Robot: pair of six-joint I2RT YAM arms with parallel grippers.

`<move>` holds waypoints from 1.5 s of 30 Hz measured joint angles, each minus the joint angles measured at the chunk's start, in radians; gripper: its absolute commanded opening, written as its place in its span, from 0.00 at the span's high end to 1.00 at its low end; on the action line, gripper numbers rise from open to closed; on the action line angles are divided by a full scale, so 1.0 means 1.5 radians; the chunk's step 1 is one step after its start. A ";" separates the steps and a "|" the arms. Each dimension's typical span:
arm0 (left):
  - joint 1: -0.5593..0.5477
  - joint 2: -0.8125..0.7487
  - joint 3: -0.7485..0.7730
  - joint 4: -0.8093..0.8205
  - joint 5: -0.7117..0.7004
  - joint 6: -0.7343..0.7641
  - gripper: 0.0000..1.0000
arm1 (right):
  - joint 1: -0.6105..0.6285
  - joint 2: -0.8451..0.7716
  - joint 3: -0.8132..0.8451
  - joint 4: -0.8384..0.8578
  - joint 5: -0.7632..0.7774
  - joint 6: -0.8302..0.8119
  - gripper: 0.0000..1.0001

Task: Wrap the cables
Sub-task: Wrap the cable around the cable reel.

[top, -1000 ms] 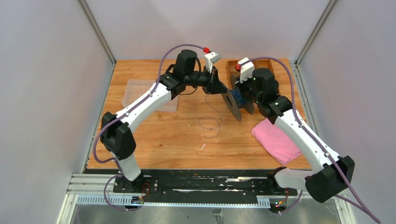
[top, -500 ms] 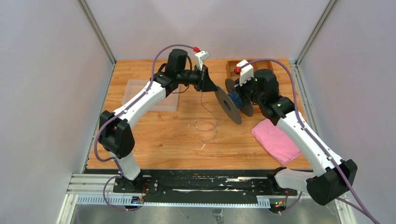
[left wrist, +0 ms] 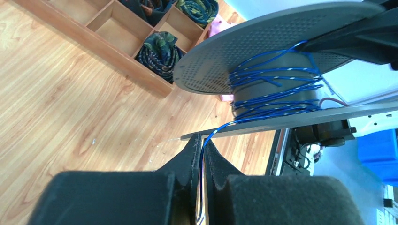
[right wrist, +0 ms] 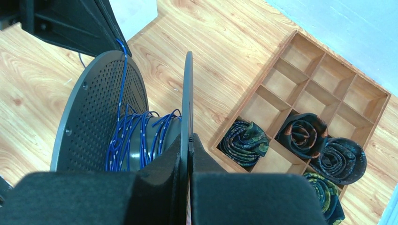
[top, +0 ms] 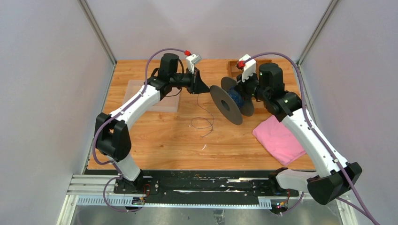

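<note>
One cable (left wrist: 270, 93) runs from the pinching left gripper (left wrist: 202, 140) to the spool (top: 225, 104) at four o'clock. Right gripper (right wrist: 188, 138) clamps that spool.

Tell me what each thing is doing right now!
cable: partly wound on spool, tail loose on table
spool: held up, tilted
left gripper: shut on cable
right gripper: shut on spool's rim
pink cloth: lying flat
wooden tray: some compartments hold rolled ties

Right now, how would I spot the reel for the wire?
Start at the wooden table; near its far edge, beside the compartment tray, the right pincer holds a grey spool by one disc. It alone has blue wire round its core.
</note>
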 measured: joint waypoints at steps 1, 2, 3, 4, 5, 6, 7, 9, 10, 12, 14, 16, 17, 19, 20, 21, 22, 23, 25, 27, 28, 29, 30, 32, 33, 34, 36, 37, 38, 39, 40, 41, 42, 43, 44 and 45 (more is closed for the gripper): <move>0.002 -0.002 -0.007 0.008 0.000 0.000 0.92 | -0.002 0.002 0.009 -0.006 -0.005 0.006 0.99; 0.004 -0.002 -0.011 0.012 -0.001 0.000 0.92 | -0.003 0.005 0.020 -0.012 -0.009 0.013 0.99; 0.006 -0.002 -0.017 0.019 -0.001 0.000 0.91 | -0.003 0.008 0.029 -0.017 -0.012 0.018 1.00; 0.008 -0.002 -0.021 0.022 -0.001 0.000 0.91 | -0.005 0.012 0.037 -0.021 -0.016 0.024 0.99; 0.011 -0.002 -0.026 0.025 -0.001 0.000 0.91 | -0.006 0.015 0.044 -0.025 -0.020 0.030 1.00; 0.014 -0.002 -0.030 0.026 -0.002 0.000 0.91 | -0.009 0.019 0.052 -0.030 -0.024 0.038 1.00; 0.017 -0.002 -0.033 0.028 -0.004 0.000 0.91 | -0.011 0.021 0.058 -0.033 -0.026 0.044 0.99; 0.021 -0.002 -0.039 0.033 -0.009 0.000 0.91 | -0.012 0.025 0.071 -0.039 -0.030 0.057 0.99; 0.022 -0.002 -0.042 0.037 -0.011 0.000 0.91 | -0.013 0.027 0.078 -0.043 -0.030 0.063 0.99; 0.023 -0.002 -0.053 0.050 -0.016 -0.002 0.91 | -0.014 0.032 0.094 -0.051 -0.027 0.074 0.99; 0.023 -0.002 -0.073 0.068 -0.019 -0.007 0.91 | -0.017 0.038 0.114 -0.058 -0.022 0.085 0.99; 0.023 -0.003 -0.096 0.088 -0.024 -0.017 0.91 | -0.019 0.045 0.133 -0.067 -0.015 0.096 1.00; 0.023 -0.003 -0.109 0.099 -0.026 -0.023 0.91 | -0.020 0.047 0.141 -0.070 -0.011 0.101 0.99; 0.023 -0.003 -0.136 0.122 -0.031 -0.037 0.90 | -0.021 0.052 0.156 -0.079 -0.004 0.112 0.99; 0.023 -0.003 -0.147 0.129 -0.032 -0.043 0.90 | -0.021 0.055 0.162 -0.082 0.001 0.117 0.99; 0.023 -0.003 -0.154 0.130 -0.035 -0.049 0.90 | -0.021 0.057 0.168 -0.085 0.006 0.123 0.99; 0.023 -0.003 -0.159 0.133 -0.036 -0.054 0.90 | -0.023 0.061 0.176 -0.087 0.010 0.130 0.99; 0.023 -0.003 -0.163 0.137 -0.038 -0.060 0.89 | -0.024 0.065 0.182 -0.088 0.013 0.136 0.99; 0.021 -0.003 -0.168 0.154 -0.043 -0.071 0.88 | -0.027 0.074 0.195 -0.090 0.021 0.148 0.99; 0.017 -0.003 -0.180 0.180 -0.047 -0.080 0.87 | -0.030 0.087 0.211 -0.090 0.028 0.160 0.99; 0.013 -0.003 -0.191 0.192 -0.050 -0.086 0.87 | -0.030 0.088 0.213 -0.090 0.029 0.162 0.99; 0.009 -0.003 -0.199 0.199 -0.052 -0.091 0.86 | -0.031 0.094 0.221 -0.092 0.032 0.166 0.99; 0.004 -0.003 -0.208 0.203 -0.054 -0.094 0.86 | -0.031 0.099 0.228 -0.093 0.036 0.169 0.99; -0.007 -0.003 -0.225 0.211 -0.059 -0.100 0.85 | -0.032 0.108 0.243 -0.094 0.045 0.173 0.99; -0.014 -0.003 -0.232 0.215 -0.061 -0.104 0.85 | -0.033 0.111 0.249 -0.094 0.047 0.175 0.99; -0.021 -0.003 -0.238 0.218 -0.063 -0.106 0.85 | -0.033 0.113 0.255 -0.094 0.049 0.178 0.99; -0.035 -0.002 -0.243 0.223 -0.067 -0.108 0.84 | -0.034 0.114 0.264 -0.094 0.056 0.183 0.99; -0.040 -0.001 -0.244 0.225 -0.068 -0.108 0.84 | -0.034 0.114 0.266 -0.094 0.057 0.183 0.99; -0.047 0.001 -0.244 0.228 -0.071 -0.109 0.84 | -0.034 0.114 0.270 -0.094 0.059 0.184 0.99; -0.050 0.003 -0.244 0.231 -0.072 -0.109 0.84 | -0.034 0.114 0.273 -0.094 0.059 0.184 0.99; -0.055 0.006 -0.244 0.236 -0.073 -0.110 0.84 | -0.034 0.114 0.275 -0.094 0.059 0.185 0.99; -0.058 0.009 -0.244 0.238 -0.075 -0.110 0.83 | -0.034 0.114 0.276 -0.094 0.060 0.185 0.99; -0.062 0.014 -0.244 0.239 -0.076 -0.110 0.83 | -0.034 0.114 0.277 -0.094 0.060 0.185 0.99; -0.063 0.017 -0.244 0.240 -0.076 -0.110 0.81 | -0.034 0.114 0.277 -0.094 0.061 0.185 0.99; -0.064 0.020 -0.244 0.240 -0.077 -0.109 0.79 | -0.034 0.114 0.277 -0.094 0.062 0.185 0.99; -0.065 0.020 -0.244 0.240 -0.078 -0.106 0.76 | -0.034 0.114 0.277 -0.094 0.064 0.185 0.99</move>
